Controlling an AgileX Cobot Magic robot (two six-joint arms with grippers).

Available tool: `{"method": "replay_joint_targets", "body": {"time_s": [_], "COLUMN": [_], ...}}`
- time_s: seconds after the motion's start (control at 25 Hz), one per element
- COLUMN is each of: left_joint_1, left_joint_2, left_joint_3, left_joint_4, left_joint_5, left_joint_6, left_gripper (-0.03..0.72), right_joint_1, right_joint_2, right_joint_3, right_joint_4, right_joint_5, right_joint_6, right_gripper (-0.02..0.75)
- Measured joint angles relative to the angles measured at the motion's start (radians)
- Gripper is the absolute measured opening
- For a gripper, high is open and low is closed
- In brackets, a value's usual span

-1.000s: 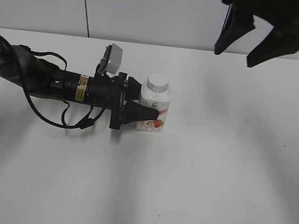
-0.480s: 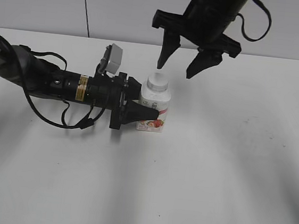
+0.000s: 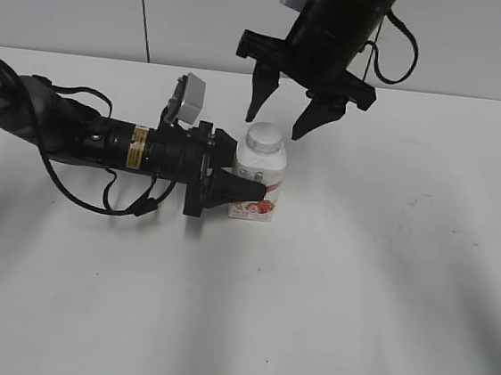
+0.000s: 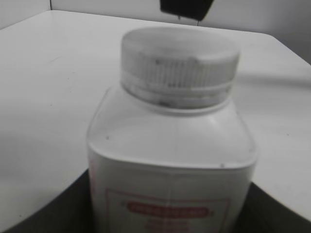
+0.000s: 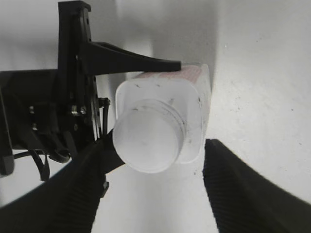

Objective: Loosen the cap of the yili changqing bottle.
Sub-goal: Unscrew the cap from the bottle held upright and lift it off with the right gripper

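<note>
The yili changqing bottle (image 3: 258, 185) stands upright on the white table, white with a pink-red strawberry label. Its ribbed white cap (image 3: 265, 138) is on the neck. My left gripper (image 3: 233, 186) lies level along the table and is shut on the bottle's body; the left wrist view shows the bottle (image 4: 170, 160) and cap (image 4: 180, 60) close up between the jaws. My right gripper (image 3: 280, 117) is open, pointing down, its fingertips just above and either side of the cap. In the right wrist view the cap (image 5: 146, 141) lies between the open fingers (image 5: 150, 194), toward the left one.
The white table (image 3: 385, 273) spreads to the front and right. The left arm (image 3: 77, 133) with its cables lies across the left part of the table. A grey wall runs behind.
My right gripper has come in from the upper right, moved left and down, and now hangs open right over the cap. The left gripper and bottle have not moved.
</note>
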Motion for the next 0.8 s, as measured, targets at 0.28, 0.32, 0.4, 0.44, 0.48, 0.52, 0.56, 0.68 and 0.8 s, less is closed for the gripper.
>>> {"method": "replay_joint_targets", "body": {"time_s": [0.28, 0.32, 0.4, 0.44, 0.48, 0.52, 0.56, 0.68, 0.8], "left_joint_1": [0.000, 0.000, 0.000, 0.000, 0.000, 0.000, 0.000, 0.001, 0.001], "left_joint_2": [0.000, 0.000, 0.000, 0.000, 0.000, 0.000, 0.000, 0.000, 0.000], "left_joint_3": [0.000, 0.000, 0.000, 0.000, 0.000, 0.000, 0.000, 0.000, 0.000], "left_joint_4": [0.000, 0.000, 0.001, 0.002, 0.002, 0.002, 0.002, 0.002, 0.002], "left_joint_5": [0.000, 0.000, 0.000, 0.000, 0.000, 0.000, 0.000, 0.000, 0.000], "left_joint_6": [0.000, 0.000, 0.000, 0.000, 0.000, 0.000, 0.000, 0.000, 0.000], "left_gripper": [0.415, 0.415, 0.415, 0.415, 0.415, 0.415, 0.415, 0.415, 0.415], "right_joint_1": [0.019, 0.021, 0.023, 0.023, 0.023, 0.023, 0.023, 0.023, 0.025], "right_joint_2": [0.036, 0.042, 0.047, 0.048, 0.048, 0.048, 0.048, 0.050, 0.051], "right_joint_3": [-0.002, -0.003, -0.003, -0.003, -0.004, -0.004, -0.004, -0.004, -0.005], "right_joint_4": [0.010, 0.008, 0.006, 0.005, 0.004, 0.003, 0.003, -0.006, -0.012], "right_joint_5": [-0.031, -0.031, -0.031, -0.031, -0.031, -0.031, -0.031, -0.031, -0.029], "right_joint_6": [0.004, 0.004, 0.004, 0.004, 0.004, 0.004, 0.004, 0.005, 0.005], "right_gripper": [0.505, 0.505, 0.505, 0.505, 0.505, 0.503, 0.499, 0.461, 0.415]}}
